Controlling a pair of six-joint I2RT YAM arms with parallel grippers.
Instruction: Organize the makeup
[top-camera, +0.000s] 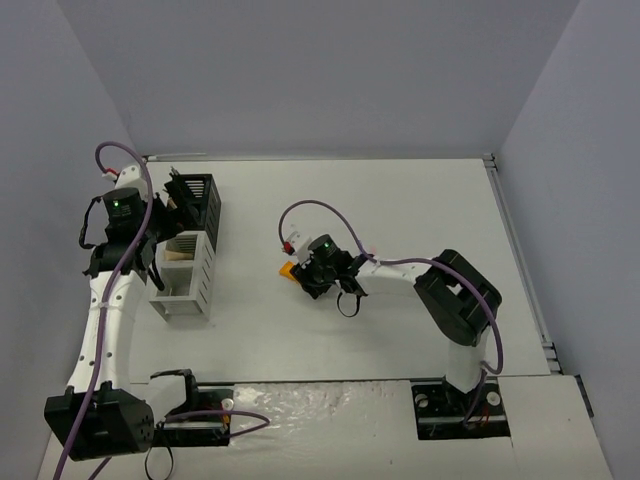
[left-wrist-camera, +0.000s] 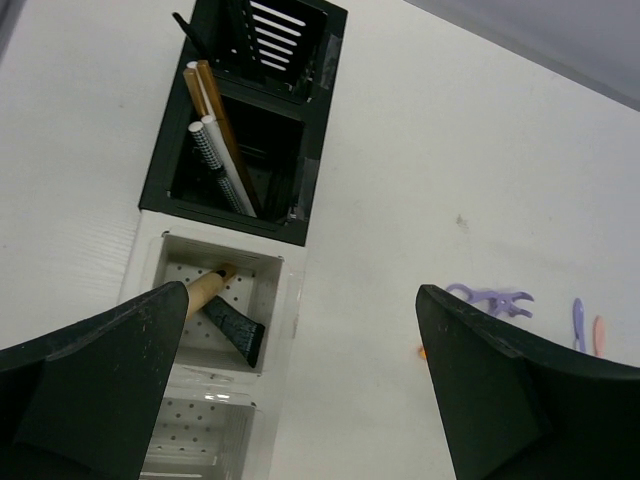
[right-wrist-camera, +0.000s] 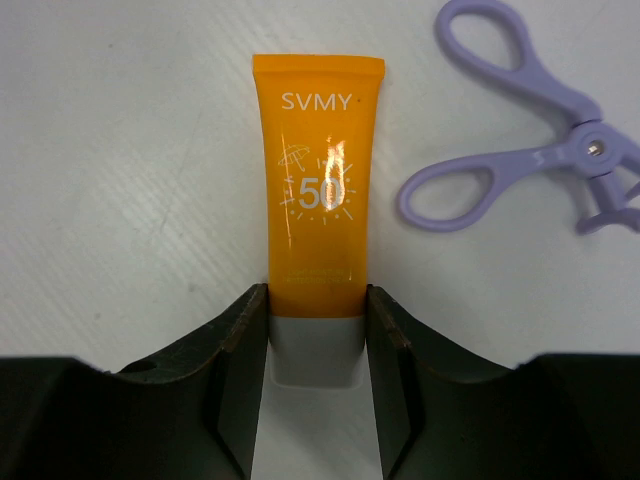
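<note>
My right gripper (right-wrist-camera: 315, 300) is shut on the white cap of the orange tube (right-wrist-camera: 318, 200), which points to my left along the table. In the top view the right gripper (top-camera: 304, 272) is mid-table with the tube's end (top-camera: 288, 268) showing at its left. The purple looped tool (right-wrist-camera: 520, 130) lies just right of the tube, apart from it; it also shows in the left wrist view (left-wrist-camera: 490, 300). My left gripper (left-wrist-camera: 302, 292) is open and empty above the rack (left-wrist-camera: 290, 290). Thin tan, white and grey pencils (left-wrist-camera: 215, 140) stand in its black compartment. A tan item and a separate black one lie in a white compartment.
The black-and-white compartment rack (top-camera: 205, 285) stands at the table's left, by the left gripper (top-camera: 168, 215). A thin purple item (left-wrist-camera: 578, 325) and a peach one (left-wrist-camera: 598, 335) lie right of the looped tool. Grey walls close in the table on three sides.
</note>
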